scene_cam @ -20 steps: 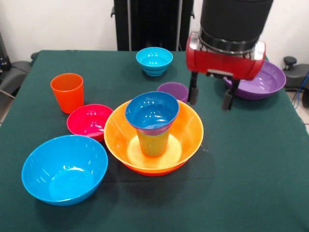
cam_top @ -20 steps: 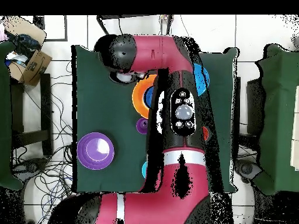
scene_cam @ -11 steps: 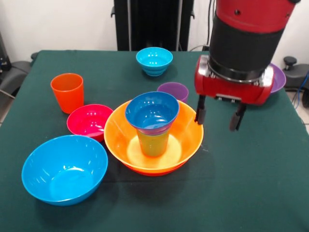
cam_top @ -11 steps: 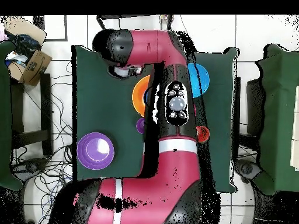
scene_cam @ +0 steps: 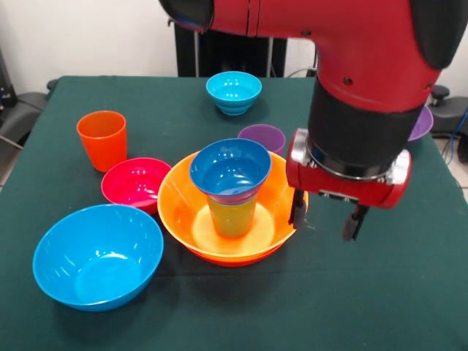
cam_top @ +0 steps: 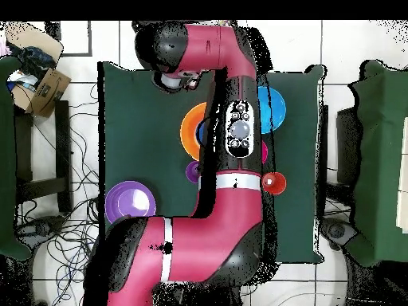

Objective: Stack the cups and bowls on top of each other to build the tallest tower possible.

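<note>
The tower stands at the table's middle: a broad yellow-orange bowl (scene_cam: 178,210) with an orange-red edge (scene_cam: 235,261) under it. Inside it is a lime green cup (scene_cam: 232,218), topped by a thin purple rim and a dark blue bowl (scene_cam: 230,170). My gripper (scene_cam: 324,221) hangs open and empty just right of that bowl's right rim, well above the cloth. The purple cup (scene_cam: 262,137) stands behind the tower. At the left are the orange cup (scene_cam: 102,139), the magenta bowl (scene_cam: 135,183) and the sky-blue bowl (scene_cam: 97,257). From above, the arm covers much of the yellow-orange bowl (cam_top: 190,131).
A small cyan bowl (scene_cam: 234,91) sits near the far edge. The large purple bowl (scene_cam: 422,121) is mostly hidden behind the arm at the right, and shows in the overhead view (cam_top: 126,203). Open cloth lies on the right.
The gripper has come forward and down, from beside the large purple bowl to beside the yellow-orange bowl's right rim. It stays open. The cups and bowls have not moved.
</note>
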